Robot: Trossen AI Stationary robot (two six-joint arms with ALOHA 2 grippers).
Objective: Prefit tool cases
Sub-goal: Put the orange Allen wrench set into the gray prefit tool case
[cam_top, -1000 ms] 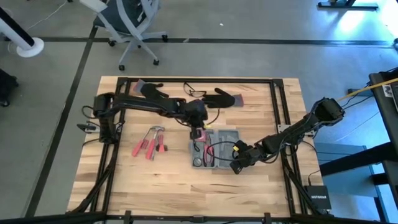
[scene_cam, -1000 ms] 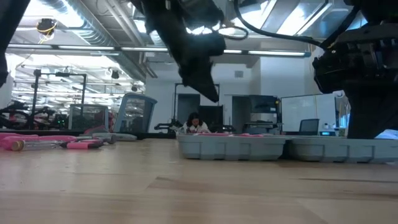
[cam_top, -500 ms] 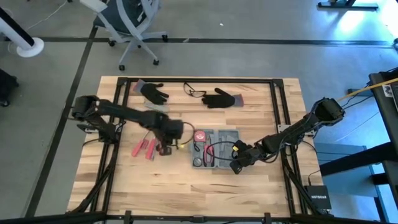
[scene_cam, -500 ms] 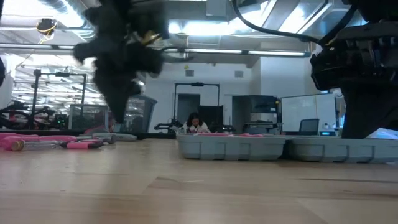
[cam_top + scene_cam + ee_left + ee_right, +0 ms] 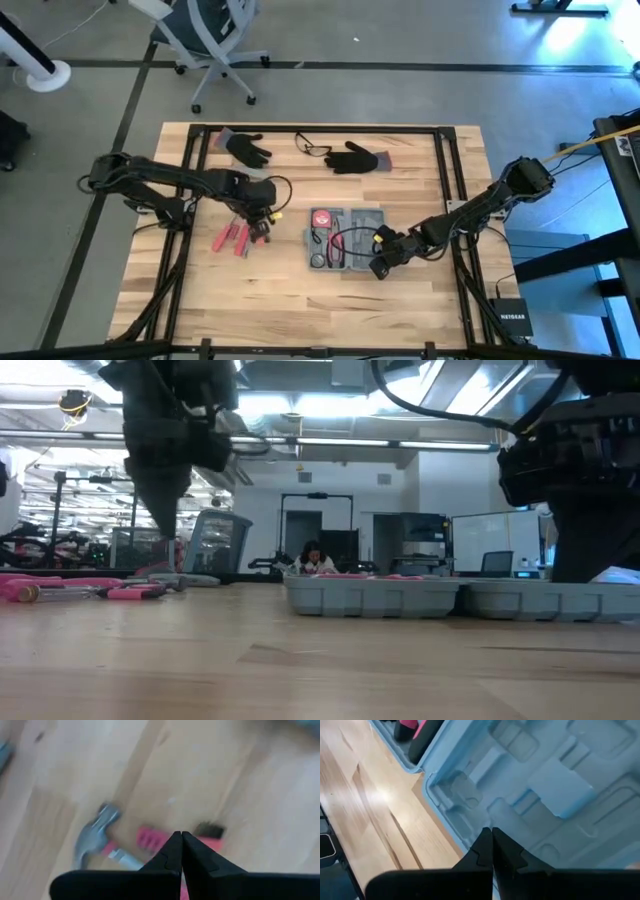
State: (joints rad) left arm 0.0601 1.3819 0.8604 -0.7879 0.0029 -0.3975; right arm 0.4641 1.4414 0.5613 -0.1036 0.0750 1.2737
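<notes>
From above, I work over a pale wooden table (image 5: 300,290) on a grey floor, an office chair (image 5: 210,40) beyond its far edge. The open grey-blue tool case (image 5: 346,240) lies mid-table, slots up, a red tool in it. My left gripper (image 5: 262,222) hangs clenched and empty over the red-handled tools (image 5: 240,232); my right gripper (image 5: 378,268) sits clenched at the case's near right corner.

At table height, a lit workshop stretches behind the case (image 5: 450,598).

Left wrist: a hammer (image 5: 95,840) below my fingers.

Right wrist: moulded grey slots (image 5: 545,785).
</notes>
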